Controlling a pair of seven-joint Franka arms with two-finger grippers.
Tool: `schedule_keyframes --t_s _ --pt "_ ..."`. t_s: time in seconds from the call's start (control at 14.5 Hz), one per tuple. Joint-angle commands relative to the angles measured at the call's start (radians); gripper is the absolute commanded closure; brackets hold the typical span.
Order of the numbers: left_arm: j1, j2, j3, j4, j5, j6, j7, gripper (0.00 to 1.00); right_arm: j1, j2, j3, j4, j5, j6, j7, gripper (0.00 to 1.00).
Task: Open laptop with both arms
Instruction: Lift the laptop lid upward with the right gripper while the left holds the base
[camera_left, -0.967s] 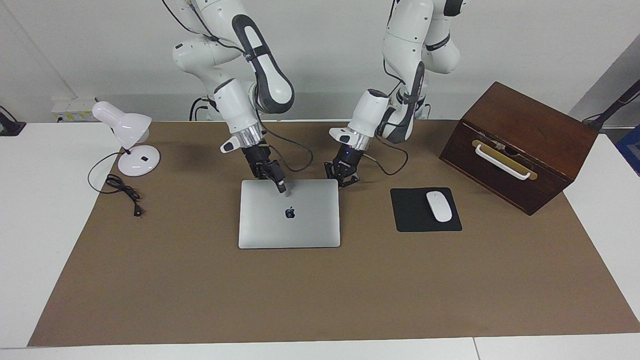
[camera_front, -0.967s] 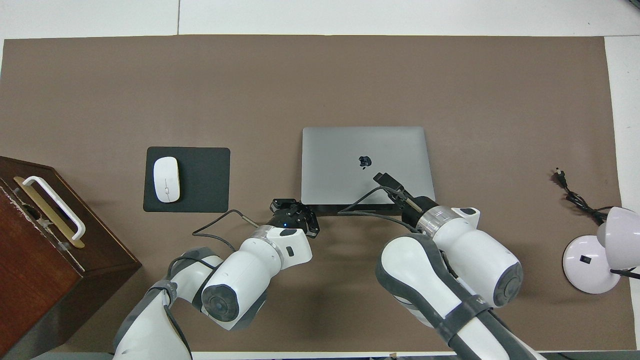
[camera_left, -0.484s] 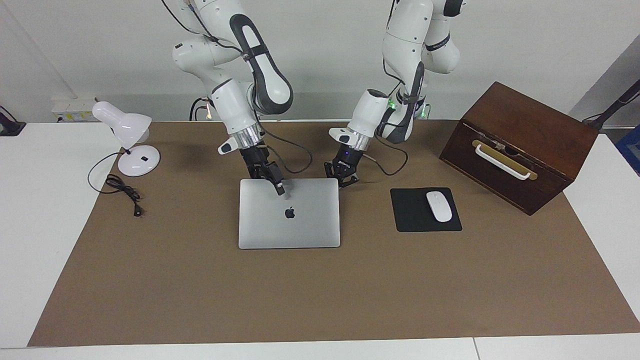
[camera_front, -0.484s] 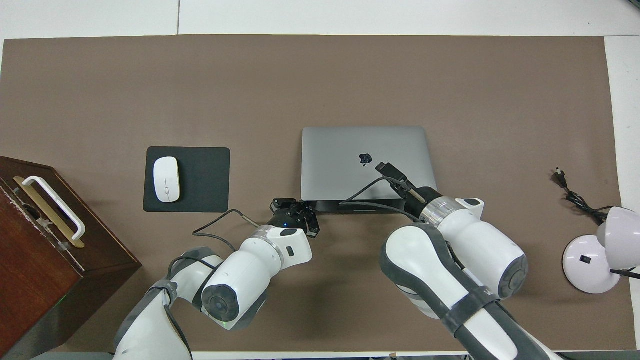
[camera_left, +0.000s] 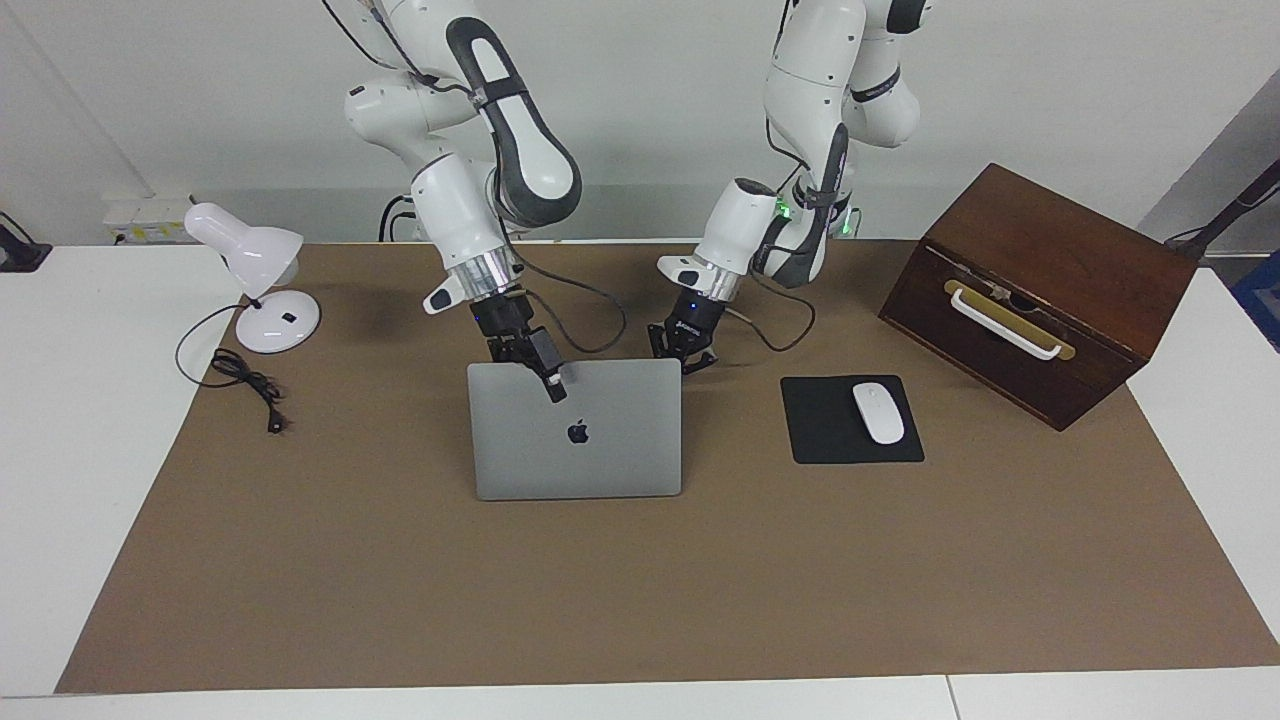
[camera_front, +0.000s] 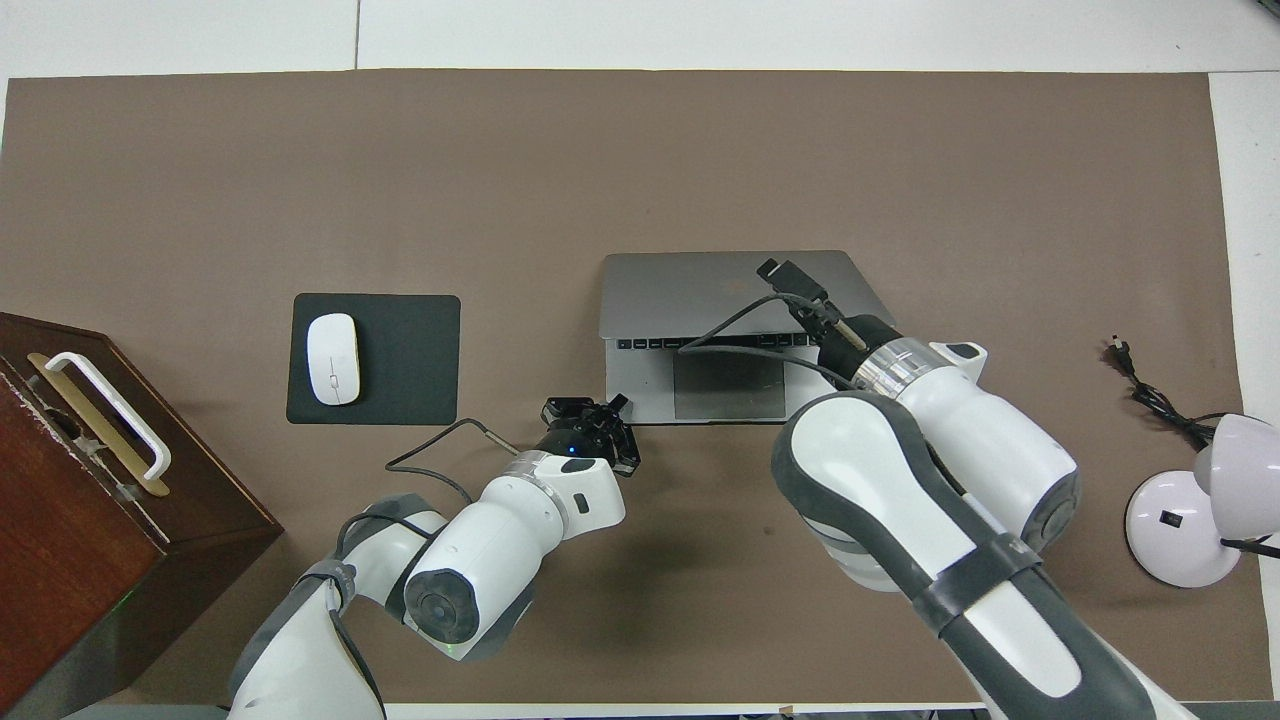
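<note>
The silver-grey laptop (camera_left: 600, 450) lies mid-table with its lid raised partway. The apple logo faces away from the robots. In the overhead view the lid (camera_front: 680, 290) leans up and the keyboard strip and trackpad (camera_front: 728, 385) show. My right gripper (camera_left: 548, 385) is shut on the lid's free upper edge, near its middle; it also shows in the overhead view (camera_front: 790, 280). My left gripper (camera_left: 683, 355) is open and low at the base's corner nearest the robots, toward the left arm's end; it also shows in the overhead view (camera_front: 600, 415).
A black mouse pad (camera_left: 830, 440) with a white mouse (camera_left: 877, 412) lies beside the laptop toward the left arm's end. A brown wooden box (camera_left: 1040, 290) with a white handle stands past it. A white desk lamp (camera_left: 262, 280) and its cord (camera_left: 245, 385) are at the right arm's end.
The right gripper has risen with the lid's edge and swung it up from nearly flat. The keyboard and trackpad now show. The left gripper has stayed at the base's corner.
</note>
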Motion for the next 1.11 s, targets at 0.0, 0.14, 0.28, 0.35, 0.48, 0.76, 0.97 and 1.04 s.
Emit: schedule_keyframes --t_s 0.0,0.14,0.28,0.35,0.48,0.76,0.97,1.04 --pt "-0.022 0.037 0.018 0.017 -0.007 0.018 0.019 1.00 -0.048 0.087 0.001 0.128 -0.031 -0.032 -0.041 0.00" --pt "-0.022 0.037 0.019 0.017 -0.007 0.018 0.019 1.00 -0.049 0.110 0.001 0.191 -0.031 -0.033 -0.041 0.00" --pt "-0.022 0.037 0.019 0.017 -0.007 0.019 0.019 1.00 -0.067 0.135 -0.001 0.255 -0.031 -0.064 -0.041 0.00" --pt "-0.022 0.039 0.019 0.017 -0.007 0.018 0.019 1.00 -0.081 0.141 -0.001 0.269 -0.042 -0.090 -0.041 0.00" --pt "-0.022 0.039 0.019 0.018 -0.007 0.018 0.019 1.00 -0.100 0.142 0.001 0.271 -0.083 -0.101 -0.041 0.00" --pt "-0.020 0.039 0.019 0.017 -0.007 0.018 0.019 1.00 -0.100 0.142 0.001 0.265 -0.088 -0.101 -0.041 0.00" --pt "-0.020 0.039 0.019 0.017 -0.007 0.018 0.019 1.00 -0.088 0.119 0.004 0.234 -0.081 -0.101 -0.009 0.00" --pt "-0.020 0.039 0.019 0.017 -0.007 0.018 0.019 1.00 -0.072 0.104 0.006 0.222 -0.079 -0.096 0.040 0.00"
